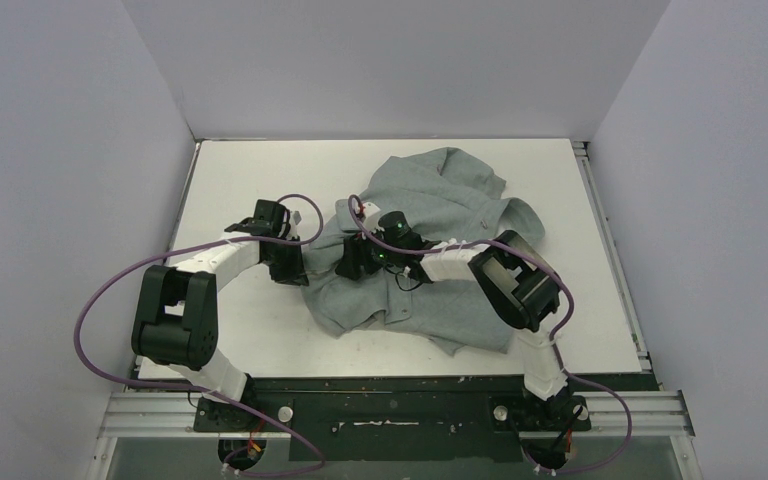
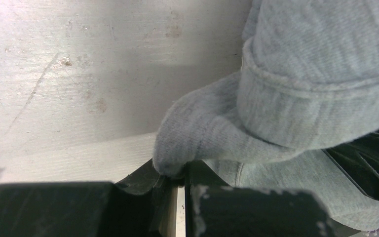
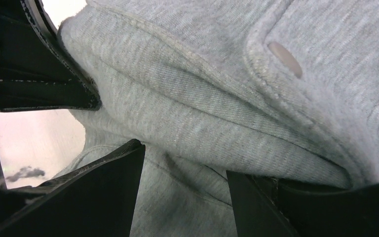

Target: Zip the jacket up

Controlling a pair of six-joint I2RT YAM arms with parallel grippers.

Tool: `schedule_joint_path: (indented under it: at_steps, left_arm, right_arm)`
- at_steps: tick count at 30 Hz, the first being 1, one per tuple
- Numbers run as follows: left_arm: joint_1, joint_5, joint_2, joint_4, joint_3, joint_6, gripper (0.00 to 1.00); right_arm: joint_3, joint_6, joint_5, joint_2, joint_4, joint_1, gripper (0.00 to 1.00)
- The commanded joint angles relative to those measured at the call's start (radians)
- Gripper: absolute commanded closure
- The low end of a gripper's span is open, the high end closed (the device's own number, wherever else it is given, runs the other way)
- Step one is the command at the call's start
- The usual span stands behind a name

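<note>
grey jacket (image 1: 440, 200) crumpled mid tabletop (image 1: 240, 170), left end effector (image 2: 171, 173) clenched on a fold at its left edge, right end effector (image 3: 183, 163) spread apart over the middle, fabric in the gap

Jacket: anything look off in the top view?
Yes. The jacket lies crumpled in a heap, folded over itself rather than flat, and I can't make out its zipper. The left gripper is pinching a fabric corner.

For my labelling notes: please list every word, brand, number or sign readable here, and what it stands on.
None can be read. The light heather-grey sweatshirt-fabric jacket shows no print or tag; its pale oval button is blank; the white table bears only scuffs.
</note>
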Motion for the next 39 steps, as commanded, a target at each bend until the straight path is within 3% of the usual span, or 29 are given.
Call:
schedule_joint_path:
  at_steps: [1,14,30,39]
  left_arm:
    - [0.008,0.024,-0.01,0.022,0.011,0.016,1.0]
    - [0.007,0.035,-0.011,0.034,-0.001,0.013,1.0]
    - [0.008,0.039,-0.016,0.046,-0.018,0.013,1.0]
    - [0.012,0.041,-0.07,0.052,-0.007,0.019,1.0]
  right_arm:
    - [0.05,-0.016,0.04,0.04,0.016,0.015,0.39]
    - [0.109,-0.062,0.117,0.063,-0.073,0.06,0.51]
    - [0.092,-0.067,0.085,-0.038,-0.113,0.074,0.9]
    - [0.126,-0.128,0.072,-0.132,-0.253,0.071,0.96]
